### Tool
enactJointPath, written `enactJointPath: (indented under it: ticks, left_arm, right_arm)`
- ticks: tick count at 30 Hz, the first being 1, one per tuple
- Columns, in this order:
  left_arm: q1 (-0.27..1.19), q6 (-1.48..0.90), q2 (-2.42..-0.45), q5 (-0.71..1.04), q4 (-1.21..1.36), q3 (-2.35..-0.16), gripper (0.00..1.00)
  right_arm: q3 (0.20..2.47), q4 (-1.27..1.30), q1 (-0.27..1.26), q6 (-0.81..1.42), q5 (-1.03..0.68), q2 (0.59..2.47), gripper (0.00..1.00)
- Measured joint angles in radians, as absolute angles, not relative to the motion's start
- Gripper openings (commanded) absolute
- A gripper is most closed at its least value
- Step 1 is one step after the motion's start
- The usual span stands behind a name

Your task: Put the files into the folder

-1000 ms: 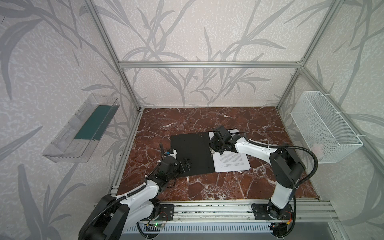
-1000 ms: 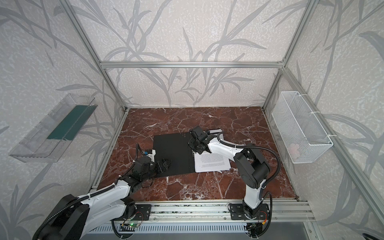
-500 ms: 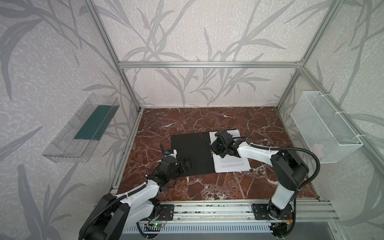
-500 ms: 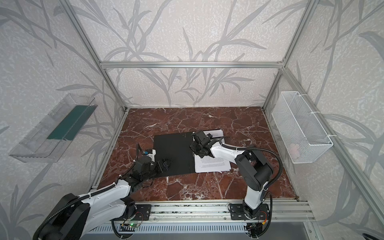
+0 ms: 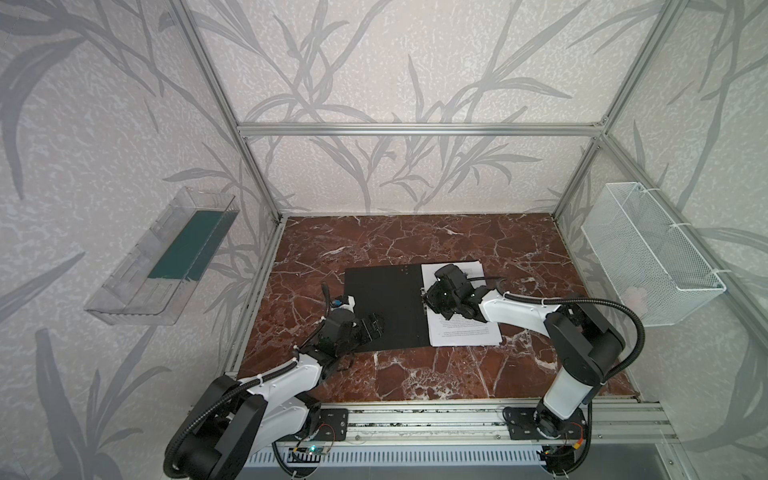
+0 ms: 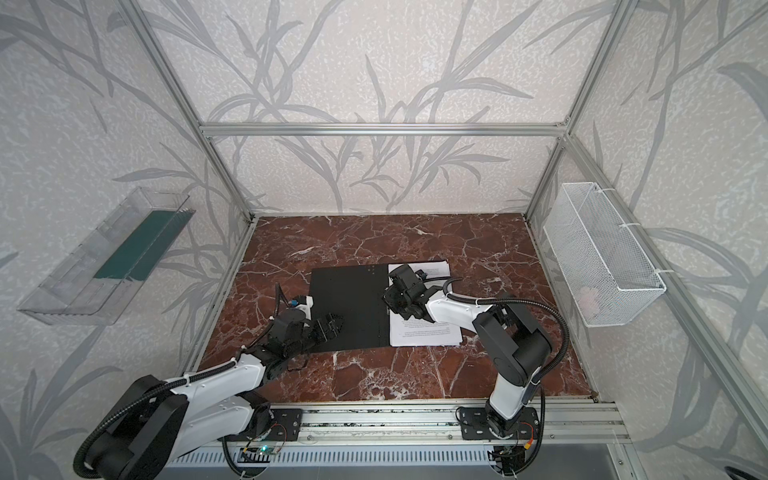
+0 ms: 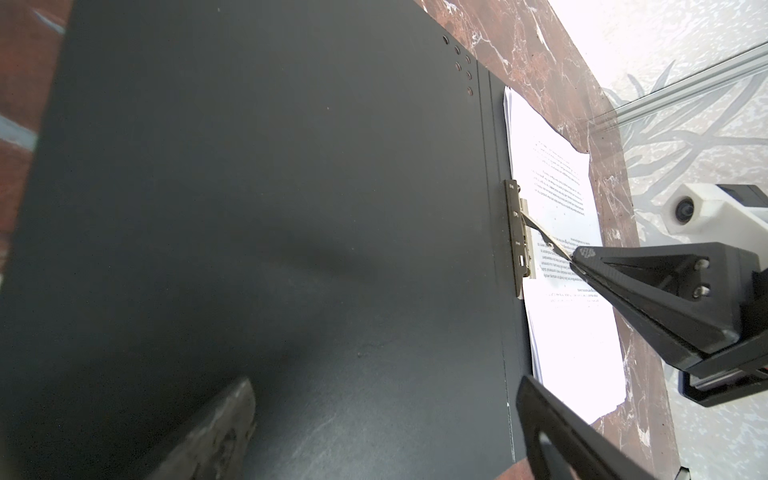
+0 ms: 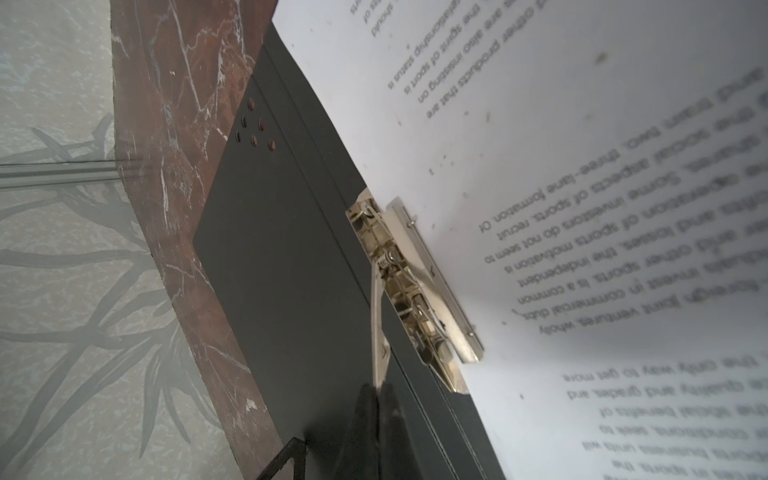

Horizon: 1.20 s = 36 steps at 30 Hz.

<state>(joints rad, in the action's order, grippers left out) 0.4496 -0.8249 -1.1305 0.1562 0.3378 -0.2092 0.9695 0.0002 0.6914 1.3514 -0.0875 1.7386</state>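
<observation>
The folder lies open on the marble table, black inside facing up. The files, a stack of white printed sheets, rest on its right half against the metal spine clip. My right gripper is shut on the clip's thin lever, which is raised at an angle from the spine. My left gripper stands open over the front of the folder's bare left flap, with nothing between its fingers.
A clear plastic tray with a green base hangs on the left wall. A white wire basket hangs on the right wall. Aluminium frame posts stand at the back corners, and a rail runs along the front edge.
My right gripper has closed on the clip lever and its wrist has shifted slightly, uncovering the back edge of the files. The left arm has shifted slightly.
</observation>
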Motion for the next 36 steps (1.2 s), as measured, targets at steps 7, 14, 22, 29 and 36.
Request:
enactJointPath:
  ticks: [7, 14, 22, 29, 36]
  left_arm:
    - [0.450, -0.822, -1.128, 0.155, 0.337, -0.210, 0.99]
    - [0.450, -0.819, -1.122, 0.150, 0.331, -0.213, 0.99]
    - [0.450, -0.818, -1.122, 0.150, 0.330, -0.213, 0.99]
    - [0.449, -0.818, -1.122, 0.150, 0.330, -0.213, 0.99]
    - [0.450, -0.812, -1.126, 0.150, 0.331, -0.214, 0.99]
  right_arm:
    - [1.032, -0.058, 0.684, 1.331, -0.114, 1.753, 0.10]
    - [1.085, -0.094, 0.675, 1.311, -0.136, 1.769, 0.13]
    - [1.093, -0.102, 0.664, 1.307, -0.147, 1.768, 0.14]
    - [1.093, -0.102, 0.651, 1.308, -0.168, 1.768, 0.13]
    - [1.088, -0.096, 0.649, 1.313, -0.178, 1.767, 0.09]
